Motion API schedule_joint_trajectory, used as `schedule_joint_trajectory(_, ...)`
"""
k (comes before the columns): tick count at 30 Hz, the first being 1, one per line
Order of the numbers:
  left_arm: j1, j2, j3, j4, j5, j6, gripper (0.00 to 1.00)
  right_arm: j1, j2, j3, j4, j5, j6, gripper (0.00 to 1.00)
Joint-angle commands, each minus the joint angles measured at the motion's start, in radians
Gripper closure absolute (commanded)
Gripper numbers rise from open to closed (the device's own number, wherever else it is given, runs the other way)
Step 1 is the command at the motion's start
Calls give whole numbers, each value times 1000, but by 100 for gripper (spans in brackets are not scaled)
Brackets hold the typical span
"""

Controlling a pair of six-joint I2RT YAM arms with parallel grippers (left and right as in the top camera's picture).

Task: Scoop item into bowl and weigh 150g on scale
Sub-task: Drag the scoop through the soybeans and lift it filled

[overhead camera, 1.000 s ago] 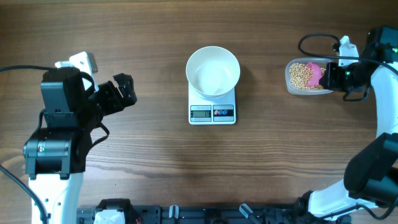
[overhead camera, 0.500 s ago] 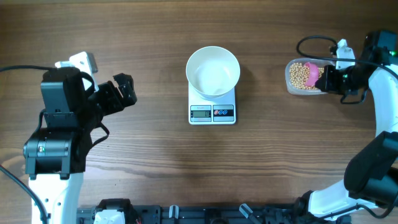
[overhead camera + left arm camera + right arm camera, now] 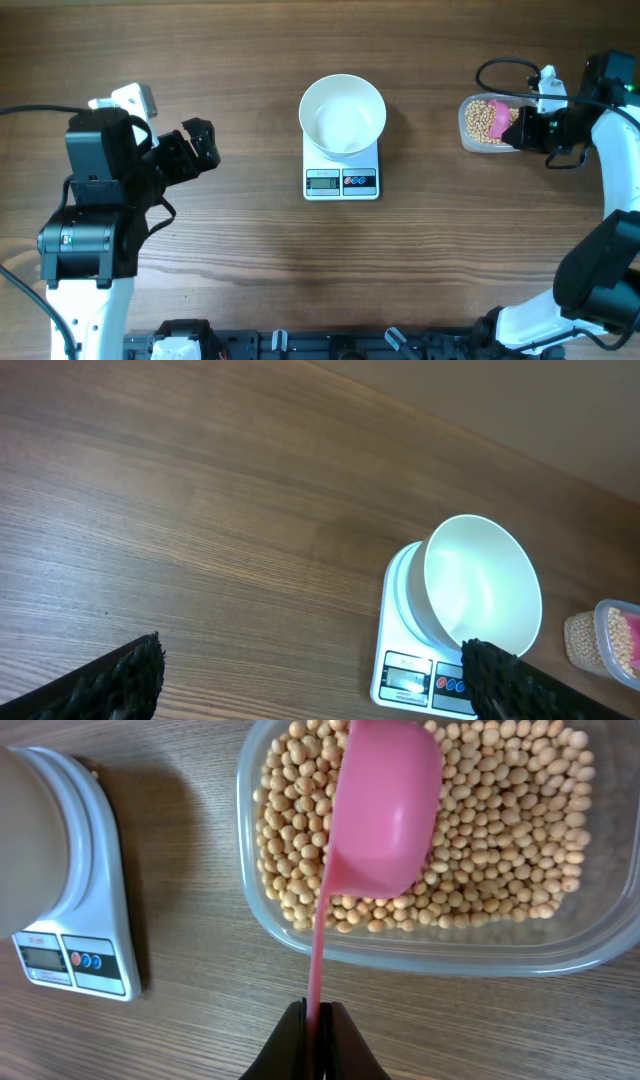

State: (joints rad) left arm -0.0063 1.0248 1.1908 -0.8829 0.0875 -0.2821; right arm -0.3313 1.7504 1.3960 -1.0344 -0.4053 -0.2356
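Pinches pink scoop [image 3: 385,810] by its handle with right gripper [image 3: 318,1020], above beans [image 3: 500,850] in clear tub [image 3: 420,955], upper right. Holds left gripper [image 3: 312,678] spread wide, left. Finds bowl [image 3: 342,115] atop scale [image 3: 341,181], centre.

Bare wood on the surface [image 3: 250,260] from six round to nine o'clock of the scale [image 3: 342,181]: an open lane. The bowl [image 3: 343,115] stands on the scale, its mouth free from above. Out to three o'clock, a clean strip of wood separates the bowl from the clear tub [image 3: 466,125]. Over the tub it's crowded. The pink scoop [image 3: 385,810] covers part of the beans [image 3: 285,840], and the right gripper [image 3: 318,1018] blocks the tub's three o'clock rim, jaws pinched on the handle. The left gripper [image 3: 200,143], jaws spread, sits well off at nine o'clock.
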Motion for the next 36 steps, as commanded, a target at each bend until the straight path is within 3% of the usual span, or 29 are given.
schedule_joint_trajectory(1,6,4,19,2,-10,13,0,4,13,-13,-2,-75,3,96)
schedule_joint_trajectory(11,5,4,19,2,-10,13,0,-41,13,-14,-3,-76,12,96)
schedule_joint_trajectory(17,6,4,19,2,-10,13,0,-94,13,-15,-11,-173,-2,96)
schedule_joint_trajectory(36,5,4,19,2,-10,13,0,-109,14,-89,32,-277,37,96)
